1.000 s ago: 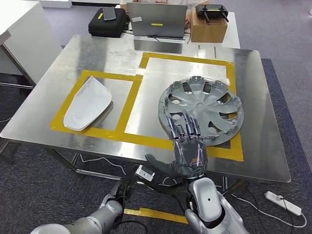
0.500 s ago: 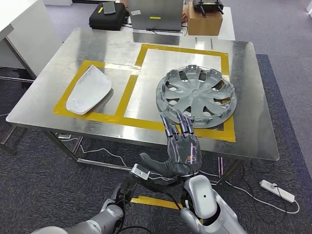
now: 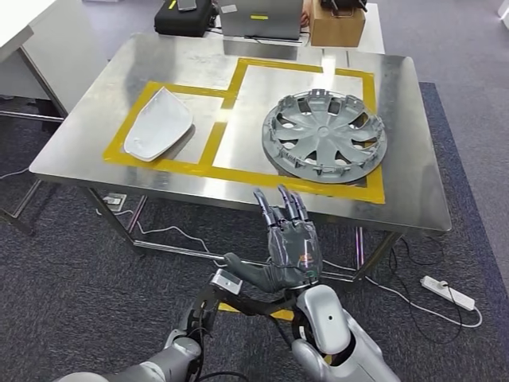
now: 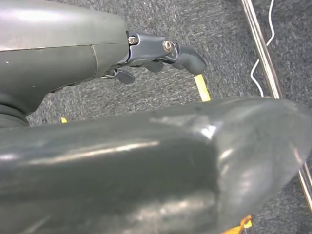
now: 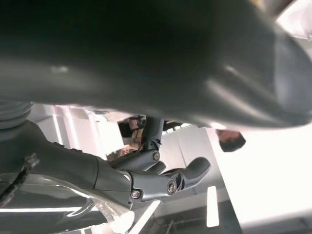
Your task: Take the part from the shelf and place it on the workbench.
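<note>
A grey wheel cover (image 3: 324,135) lies flat inside the larger yellow-taped square on the steel workbench (image 3: 408,183). A white curved panel (image 3: 157,123) rests in the smaller taped square to its left. My right hand (image 3: 288,243) is raised in front of the bench's near edge, below the wheel cover, its fingers spread and holding nothing. In the right wrist view its dark fingers (image 5: 165,183) stretch out empty. My left hand (image 3: 201,306) hangs low over the carpet; in the left wrist view its fingers (image 4: 165,48) hold nothing.
A laptop (image 3: 261,16), a cardboard box (image 3: 337,22) and a black case (image 3: 183,16) sit on a table behind the bench. A white power strip (image 3: 447,293) and cables lie on the carpet at the right. A white table (image 3: 18,32) stands at the far left.
The whole picture has shifted: the camera has backed away and the bench looks farther off. My right hand has come off the wheel cover's near rim and now stands before the bench edge.
</note>
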`<state>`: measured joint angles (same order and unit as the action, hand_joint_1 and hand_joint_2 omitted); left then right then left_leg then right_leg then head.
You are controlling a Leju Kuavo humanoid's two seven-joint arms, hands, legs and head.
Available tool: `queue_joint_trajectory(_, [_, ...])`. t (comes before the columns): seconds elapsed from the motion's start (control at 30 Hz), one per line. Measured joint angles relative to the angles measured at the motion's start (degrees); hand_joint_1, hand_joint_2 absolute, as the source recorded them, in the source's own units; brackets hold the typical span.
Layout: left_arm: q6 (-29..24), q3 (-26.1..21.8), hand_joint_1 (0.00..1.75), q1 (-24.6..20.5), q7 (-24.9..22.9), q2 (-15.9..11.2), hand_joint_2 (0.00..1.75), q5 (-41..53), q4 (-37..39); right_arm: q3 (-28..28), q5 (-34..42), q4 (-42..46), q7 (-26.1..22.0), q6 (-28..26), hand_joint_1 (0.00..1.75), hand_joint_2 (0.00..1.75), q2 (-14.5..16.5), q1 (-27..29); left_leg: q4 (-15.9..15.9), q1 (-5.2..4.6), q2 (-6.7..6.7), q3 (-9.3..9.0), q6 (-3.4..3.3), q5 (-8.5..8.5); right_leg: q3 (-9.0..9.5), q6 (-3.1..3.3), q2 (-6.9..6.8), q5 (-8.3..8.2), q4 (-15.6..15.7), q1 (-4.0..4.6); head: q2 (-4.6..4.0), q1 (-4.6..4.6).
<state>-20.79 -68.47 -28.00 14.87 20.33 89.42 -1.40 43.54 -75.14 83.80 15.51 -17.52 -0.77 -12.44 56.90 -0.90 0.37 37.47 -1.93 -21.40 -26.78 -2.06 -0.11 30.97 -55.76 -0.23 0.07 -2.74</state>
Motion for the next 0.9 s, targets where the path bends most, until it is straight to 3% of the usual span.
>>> queue_joint_trajectory(0.07, [-0.4, -0.1, 0.00, 0.4, -0.1, 0.0, 0.00, 0.0, 0.1, -0.9, 0.5, -1.9, 0.2, -0.7, 0.00, 0.00, 0.0, 1.0, -0.1, 0.13, 0.01, 0.35, 0.63, 0.82, -0.03, 0.71, -0.05, -0.38, 1.1, 0.05, 0.00, -0.05])
queue_joint_trajectory(0.1, [-0.7, -0.2, 0.00, 0.7, -0.3, -0.1, 0.00, 0.0, 0.2, -1.5, 0.7, -3.1, 0.4, -1.1, 0.00, 0.00, 0.0, 1.7, 0.2, 0.20, -0.05, 0.62, 0.99, 0.25, -0.41, 1.22, -0.13, -0.95, 1.2, -0.03, 0.00, -0.04])
queue_joint_trajectory(0.17, [-1.4, -0.2, 0.00, 1.2, -0.6, -0.1, 0.00, 0.0, 0.2, -3.4, 1.0, -5.9, 0.6, -2.1, 0.00, 0.00, 0.0, 3.5, 3.9, 0.41, -0.21, 1.87, 1.74, -4.14, -1.60, 2.15, -0.37, -2.32, 1.3, -0.29, 0.00, 0.20])
queue_joint_trajectory(0.23, [-1.8, -0.3, 0.00, 1.6, -0.6, -0.1, 0.00, 0.0, 0.2, -5.5, 0.8, -8.8, 0.4, -3.5, 0.00, 0.00, 0.0, 5.3, 11.5, 0.79, -0.24, 3.65, 2.39, -9.81, -3.22, 2.47, -0.50, -3.62, 1.2, -0.29, 0.00, 0.44])
queue_joint_trajectory(0.27, [-1.9, -0.3, 0.00, 1.8, -0.6, -0.1, 0.00, 0.0, 0.2, -6.5, 0.6, -10.1, 0.1, -4.2, 0.00, 0.00, 0.0, 6.1, 14.9, 1.00, -0.24, 4.09, 2.63, -11.21, -4.11, 2.44, -0.55, -4.20, 1.0, -0.30, 0.00, 0.45])
queue_joint_trajectory(0.3, [-1.9, -0.3, 0.00, 2.0, -0.7, -0.1, 0.00, 0.0, 0.2, -7.2, 0.5, -11.2, -0.1, -4.6, 0.00, 0.00, 0.0, 6.6, 16.7, 1.17, -0.24, 3.83, 2.79, -11.26, -5.00, 2.32, -0.57, -4.69, 0.8, -0.32, 0.00, 0.47])
queue_joint_trajectory(0.33, [-1.9, -0.3, 0.00, 2.1, -0.7, -0.1, 0.00, 0.0, 0.2, -7.8, 0.5, -12.0, -0.2, -4.8, 0.00, 0.00, 0.0, 7.1, 16.4, 1.33, -0.24, 2.63, 2.88, -10.28, -5.91, 2.16, -0.55, -5.14, 0.5, -0.35, 0.00, 0.47])
queue_joint_trajectory(0.4, [-1.9, -0.3, 0.00, 2.1, -0.7, -0.1, 0.00, 0.0, 0.2, -8.7, 0.3, -13.0, -0.4, -4.9, 0.00, 0.00, 0.0, 7.6, 10.2, 1.51, -0.28, -2.38, 2.78, -7.81, -7.54, 1.65, -0.46, -5.87, -0.2, -0.42, 0.00, 0.48])
queue_joint_trajectory(0.47, [-1.9, -0.3, 0.00, 2.1, -0.7, -0.1, 0.00, 0.0, 0.2, -9.3, 0.1, -13.5, -0.4, -4.9, 0.00, 0.00, 0.0, 7.7, 2.7, 1.39, -0.46, -7.29, 2.31, -7.64, -8.68, 0.91, -0.35, -6.60, -0.9, -0.38, 0.00, 0.44])
queue_joint_trajectory(0.5, [-2.0, -0.3, 0.00, 2.1, -0.7, -0.1, 0.00, 0.0, 0.2, -9.6, 0.1, -13.7, -0.4, -4.9, 0.00, 0.00, 0.1, 7.8, 0.7, 1.25, -0.55, -8.38, 2.03, -8.02, -9.00, 0.51, -0.33, -7.03, -1.0, -0.39, 0.00, 0.44])
queue_joint_trajectory(0.57, [-2.0, -0.3, 0.00, 2.1, -0.8, 0.0, 0.00, 0.0, 0.2, -9.9, 0.0, -14.2, -0.3, -4.6, 0.00, 0.00, 0.1, 7.9, -0.2, 1.04, -0.54, -8.28, 1.25, -7.64, -9.38, -0.30, -0.33, -7.95, -0.7, -0.52, 0.00, 0.44])
queue_joint_trajectory(0.6, [-2.1, -0.3, 0.00, 2.1, -0.8, 0.0, 0.00, 0.0, 0.3, -10.2, 0.1, -14.5, -0.1, -4.3, 0.00, 0.00, 0.1, 8.1, -0.5, 1.05, -0.43, -7.90, 0.78, -7.05, -9.72, -0.64, -0.28, -7.64, -0.8, -0.61, 0.00, 0.48])
queue_joint_trajectory(0.67, [-2.4, -0.4, 0.00, 2.0, -0.8, 0.0, 0.00, 0.0, 0.3, -11.2, 1.1, -15.8, 0.2, -4.0, 0.00, 0.00, 0.1, 8.6, -0.9, 1.19, -0.19, -6.79, -0.24, -5.67, -11.22, -1.12, -0.12, -4.11, -3.8, -0.71, 0.00, 0.28])
queue_joint_trajectory(0.73, [-2.8, -0.8, 0.00, 2.0, -0.7, 0.0, 0.00, 0.0, 0.3, -12.9, 3.2, -18.7, -0.1, -5.4, 0.00, 0.00, 0.2, 9.3, -0.9, 1.06, -0.12, -5.30, -0.78, -4.48, -13.30, -1.40, -0.02, 1.41, -10.9, -0.76, 0.00, 0.06])
queue_joint_trajectory(0.77, [-2.9, -1.1, 0.00, 2.1, -0.5, 0.0, 0.00, 0.0, 0.3, -14.0, 4.3, -20.7, -0.5, -6.6, 0.00, 0.00, 0.2, 9.7, -0.8, 0.98, -0.12, -4.50, -0.85, -3.91, -13.92, -1.53, -0.01, 3.00, -14.4, -0.78, 0.00, 0.05])
queue_joint_trajectory(0.8, [-2.8, -1.5, 0.00, 2.1, -0.1, 0.0, 0.00, 0.0, 0.3, -15.0, 5.4, -23.0, -1.0, -8.0, 0.00, 0.00, 0.3, 10.1, -0.7, 0.90, -0.13, -3.67, -0.86, -3.35, -13.86, -1.62, -0.01, 3.29, -16.6, -0.79, 0.00, 0.06])
queue_joint_trajectory(0.83, [-2.2, -1.8, 0.00, 2.5, 0.8, -0.1, 0.00, -0.2, 0.3, -16.0, 6.9, -25.1, -1.4, -9.5, 0.00, 0.00, 0.4, 10.5, -0.6, 0.83, -0.19, -2.88, -0.79, -2.83, -12.91, -1.63, -0.02, 2.42, -16.9, -0.81, 0.00, 0.02])
queue_joint_trajectory(0.9, [1.1, -2.3, 0.00, 5.4, 4.9, -1.9, 0.00, -1.1, -0.6, -18.7, 11.2, -28.5, -2.8, -13.0, 0.00, 0.00, 0.5, 11.8, -0.5, 0.73, -0.24, -1.81, -0.48, -2.05, -7.93, -1.25, 0.00, -0.58, -11.6, -0.77, 0.00, -0.05])
